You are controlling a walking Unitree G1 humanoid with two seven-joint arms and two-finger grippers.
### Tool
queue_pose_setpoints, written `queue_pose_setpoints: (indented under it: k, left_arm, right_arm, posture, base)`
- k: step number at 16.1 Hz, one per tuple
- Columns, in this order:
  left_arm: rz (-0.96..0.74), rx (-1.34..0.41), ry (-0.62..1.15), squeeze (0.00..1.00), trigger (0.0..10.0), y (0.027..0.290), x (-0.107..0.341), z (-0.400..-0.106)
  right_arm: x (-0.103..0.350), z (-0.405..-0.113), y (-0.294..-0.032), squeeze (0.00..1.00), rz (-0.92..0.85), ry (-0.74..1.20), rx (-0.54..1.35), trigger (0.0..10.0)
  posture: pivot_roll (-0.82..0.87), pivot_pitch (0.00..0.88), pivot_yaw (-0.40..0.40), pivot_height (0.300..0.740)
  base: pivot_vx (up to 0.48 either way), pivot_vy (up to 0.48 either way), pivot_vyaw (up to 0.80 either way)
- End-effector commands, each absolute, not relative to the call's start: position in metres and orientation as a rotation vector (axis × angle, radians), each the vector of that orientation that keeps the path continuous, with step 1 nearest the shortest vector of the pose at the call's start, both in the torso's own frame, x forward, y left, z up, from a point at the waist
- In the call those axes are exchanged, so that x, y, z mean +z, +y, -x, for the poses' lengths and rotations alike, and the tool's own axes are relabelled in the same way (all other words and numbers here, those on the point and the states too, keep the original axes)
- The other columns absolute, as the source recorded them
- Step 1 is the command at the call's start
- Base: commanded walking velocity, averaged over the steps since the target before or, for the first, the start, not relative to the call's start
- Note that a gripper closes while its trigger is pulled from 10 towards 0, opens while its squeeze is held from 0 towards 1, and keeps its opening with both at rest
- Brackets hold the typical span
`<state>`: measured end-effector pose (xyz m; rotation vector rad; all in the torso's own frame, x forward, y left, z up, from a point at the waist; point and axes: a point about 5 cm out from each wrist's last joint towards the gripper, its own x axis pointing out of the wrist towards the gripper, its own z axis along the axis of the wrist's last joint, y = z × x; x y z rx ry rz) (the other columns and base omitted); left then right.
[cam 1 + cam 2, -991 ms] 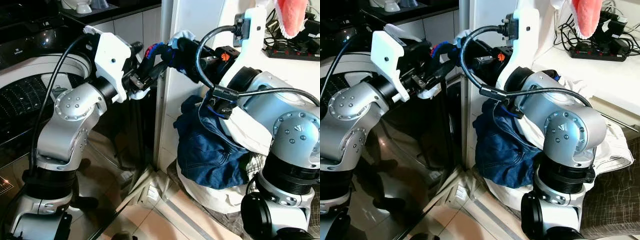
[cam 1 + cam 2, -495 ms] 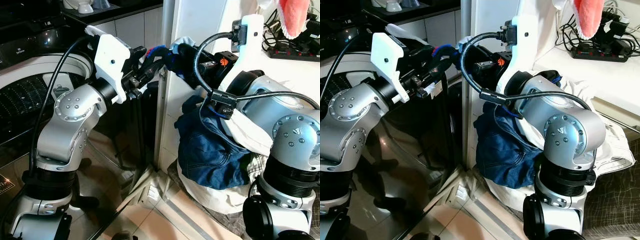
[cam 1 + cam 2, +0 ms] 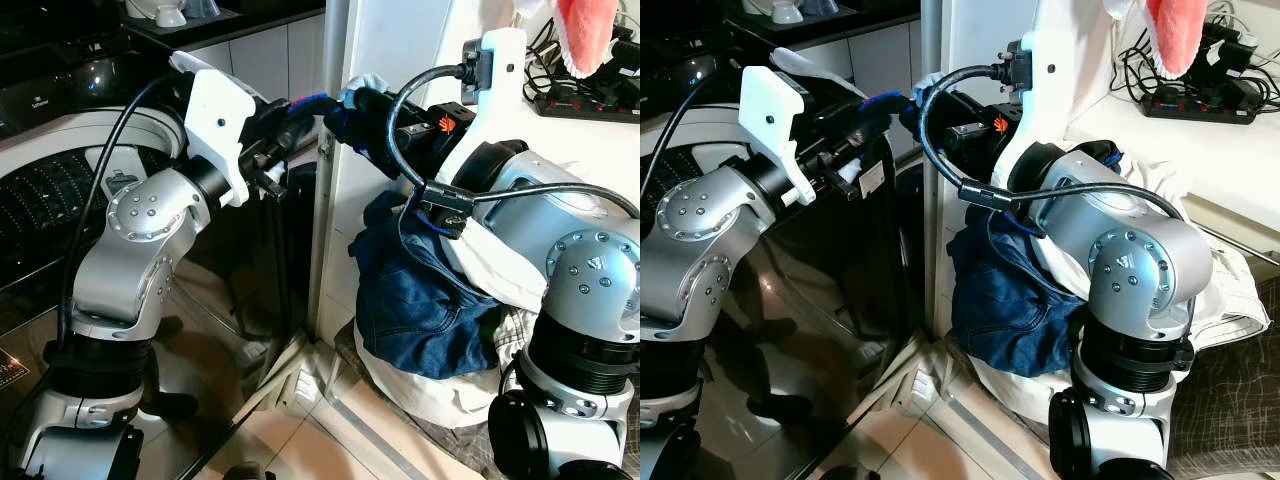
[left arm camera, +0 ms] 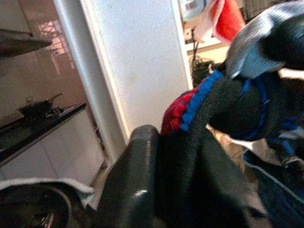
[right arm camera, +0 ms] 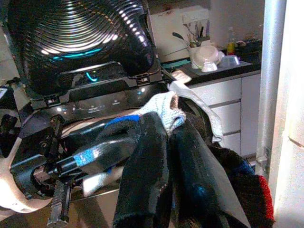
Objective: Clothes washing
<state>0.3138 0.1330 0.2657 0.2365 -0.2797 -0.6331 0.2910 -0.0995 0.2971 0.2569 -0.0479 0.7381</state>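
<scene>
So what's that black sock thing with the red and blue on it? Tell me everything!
The sock looks like soft knitted cloth, mostly black, with a red and blue band and a pale blue-grey patch. It is held up in the air between the two arms, stretched a little. The left tool and the right tool both pinch it, beside the white pillar.
</scene>
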Motion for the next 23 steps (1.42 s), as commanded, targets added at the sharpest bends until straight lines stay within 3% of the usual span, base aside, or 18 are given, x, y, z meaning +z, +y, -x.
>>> queue_pose_setpoints:
  k: [1,8,9,10,11,13,14,15,16,18,20,21,22,23]
  left_arm:
    - [-0.245,-0.601,-0.292,0.0,0.0,0.137,0.27,-0.316]
    - [-0.246,-0.556,-0.289,0.0,0.0,0.145,0.271,-0.318]
    - [-0.25,-0.547,-0.29,0.0,0.0,0.146,0.271,-0.318]
    - [-0.253,-0.523,-0.292,0.0,0.0,0.149,0.272,-0.319]
    - [-0.256,-0.507,-0.292,0.0,0.0,0.151,0.273,-0.321]
    - [-0.277,-0.442,-0.291,0.0,0.0,0.159,0.276,-0.326]
    - [-0.32,-0.328,-0.291,0.0,0.0,0.172,0.281,-0.335]
    - [-0.397,-0.19,-0.293,0.0,0.0,0.189,0.288,-0.344]
    - [-0.535,0.012,-0.288,0.0,0.0,0.215,0.301,-0.357]
    - [-0.812,0.241,-0.269,0.0,0.0,0.24,0.328,-0.371]
    - [-0.879,0.256,-0.195,0.0,0.0,0.245,0.332,-0.383]
    - [-0.914,0.234,-0.071,0.0,2.4,0.245,0.319,-0.393]
    - [-0.921,0.236,-0.001,0.0,10.0,0.246,0.309,-0.399]
    - [-0.907,0.252,0.021,0.0,10.0,0.247,0.304,-0.402]
  right_arm:
    - [0.298,-0.289,-0.101,0.0,-0.248,-0.056,0.732,0.0]
    - [0.295,-0.29,-0.098,0.0,-0.251,-0.048,0.726,0.0]
    - [0.295,-0.29,-0.098,0.0,-0.245,-0.047,0.723,4.7]
    - [0.295,-0.291,-0.096,0.79,-0.262,-0.051,0.726,10.0]
    - [0.296,-0.292,-0.095,1.0,-0.275,-0.055,0.733,10.0]
    - [0.298,-0.289,-0.094,1.0,-0.268,-0.067,0.766,10.0]
    - [0.3,-0.288,-0.093,1.0,-0.245,-0.085,0.776,10.0]
    - [0.301,-0.287,-0.094,0.24,-0.22,-0.094,0.779,10.0]
    - [0.298,-0.285,-0.092,0.0,-0.169,-0.076,0.8,10.0]
    - [0.287,-0.283,-0.084,0.0,-0.077,-0.026,0.841,10.0]
    - [0.278,-0.282,-0.077,0.0,-0.038,0.014,0.861,10.0]
    - [0.273,-0.282,-0.072,0.0,-0.031,0.042,0.868,10.0]
    - [0.27,-0.282,-0.068,0.0,-0.026,0.064,0.872,10.0]
    - [0.267,-0.282,-0.066,0.0,-0.023,0.075,0.872,10.0]
  posture:
    - [0.01,0.0,-0.025,0.74]
    - [0.03,0.0,-0.029,0.74]
    - [0.03,0.0,-0.03,0.74]
    - [0.03,0.0,-0.031,0.74]
    - [0.04,0.0,-0.033,0.74]
    - [0.04,0.0,-0.034,0.74]
    - [0.04,0.0,-0.037,0.74]
    - [0.04,0.0,-0.039,0.74]
    - [0.05,0.0,-0.044,0.74]
    - [0.06,0.0,-0.05,0.74]
    - [0.06,0.0,-0.051,0.74]
    - [0.06,0.0,-0.048,0.74]
    - [0.05,0.0,-0.044,0.74]
    - [0.05,0.0,-0.039,0.74]
  base:
    - [0.0,0.0,0.0]
    - [0.0,0.0,0.0]
    - [0.0,0.0,0.0]
    - [0.0,0.0,0.0]
    - [0.0,0.0,0.0]
    - [0.0,0.0,0.0]
    - [0.0,0.0,0.0]
    - [0.0,0.0,0.0]
    - [0.0,0.0,0.0]
    - [0.0,0.0,0.0]
    - [0.0,0.0,0.0]
    - [0.0,0.0,0.0]
    - [0.0,0.0,0.0]
    - [0.0,0.0,0.0]
